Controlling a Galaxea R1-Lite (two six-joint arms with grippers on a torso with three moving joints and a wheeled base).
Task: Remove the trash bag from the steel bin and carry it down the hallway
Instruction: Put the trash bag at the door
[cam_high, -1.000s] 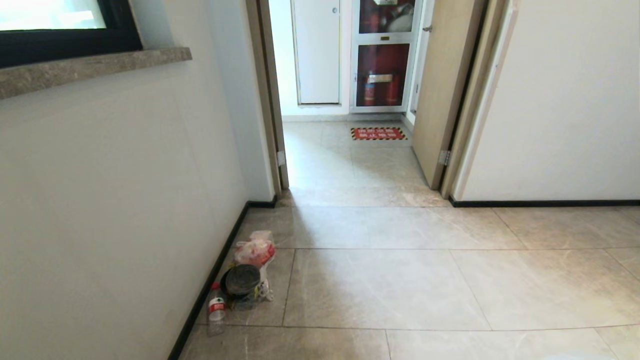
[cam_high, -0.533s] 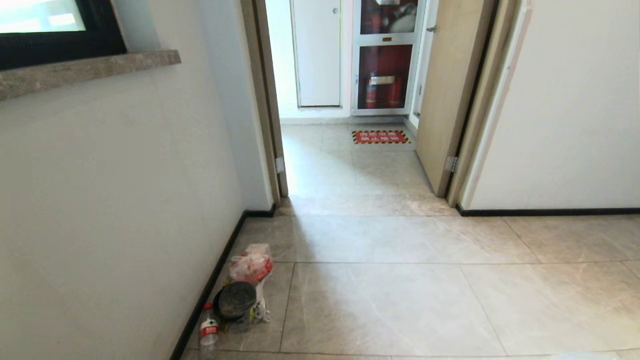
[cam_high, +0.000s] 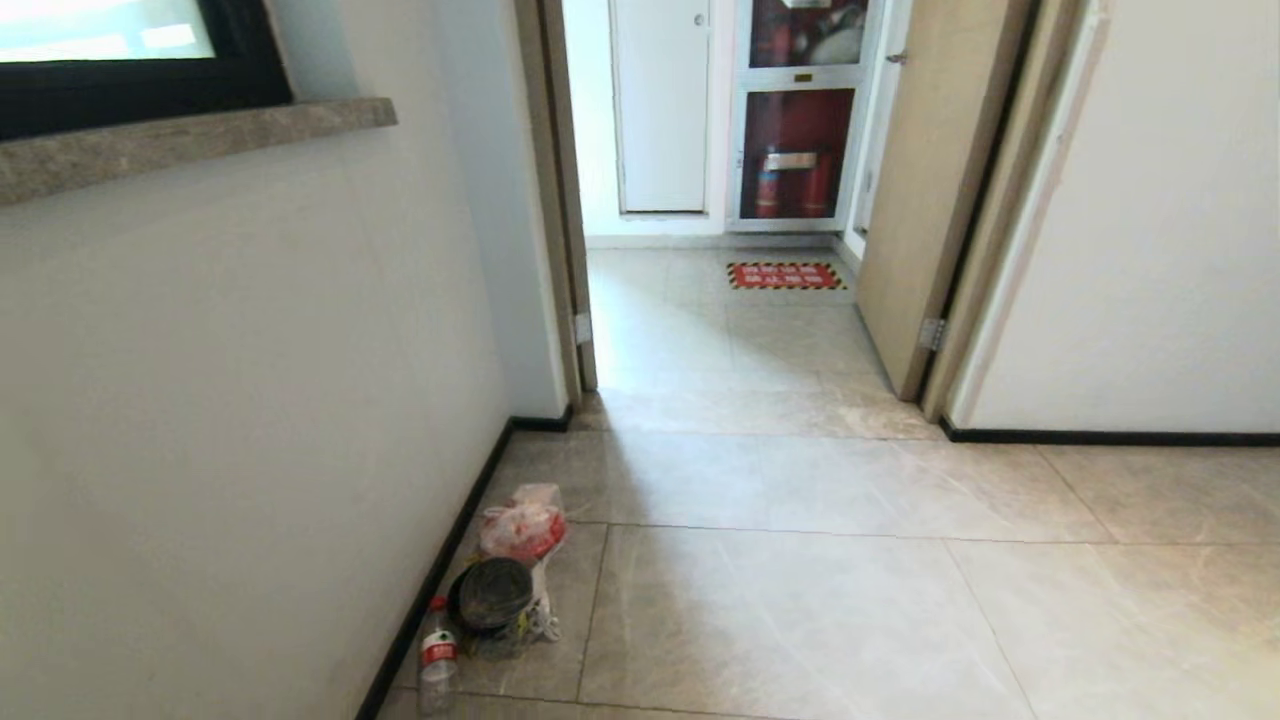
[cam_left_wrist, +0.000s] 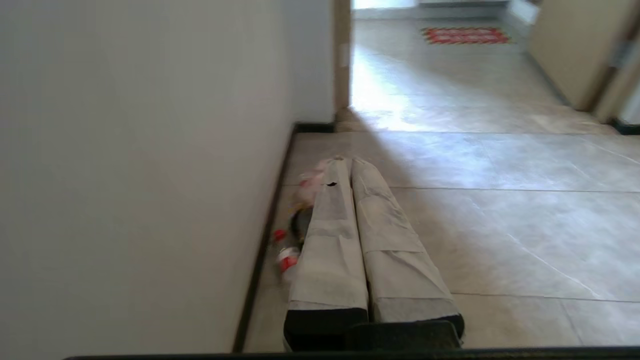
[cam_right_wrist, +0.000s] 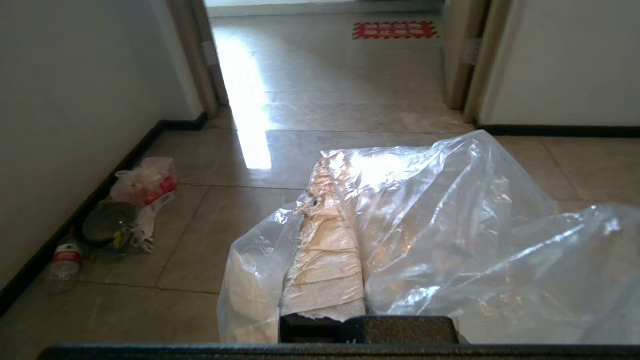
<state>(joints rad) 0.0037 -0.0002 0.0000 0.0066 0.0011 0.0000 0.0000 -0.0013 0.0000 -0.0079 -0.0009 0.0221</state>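
Hallway (cam_high: 800, 600) floor, right pincer (cam_right_wrist: 332, 200) pinching clear trash bag (cam_right_wrist: 450, 235), left pincer (cam_left_wrist: 345, 165) pressed together, empty.

Ahead of me stretches a floor (cam_high: 800, 600) of glossy beige marble-look tiles with thin dark joints. On my left runs a white wall (cam_high: 230, 400) with a black baseboard (cam_high: 440, 580), and high on it sits a dark-framed window (cam_high: 120, 50) over a grey stone sill (cam_high: 190, 140). Straight on, a tan wooden door frame (cam_high: 565, 200) opens onto a brighter room, where daylight falls in a pale strip across the tiles. In there I see a white door (cam_high: 660, 110), a glass-fronted cabinet with red contents (cam_high: 800, 150), and a red floor sign with striped edging (cam_high: 785, 276). A tan door (cam_high: 920, 200) stands open to my right, beside another white wall (cam_high: 1170, 250).
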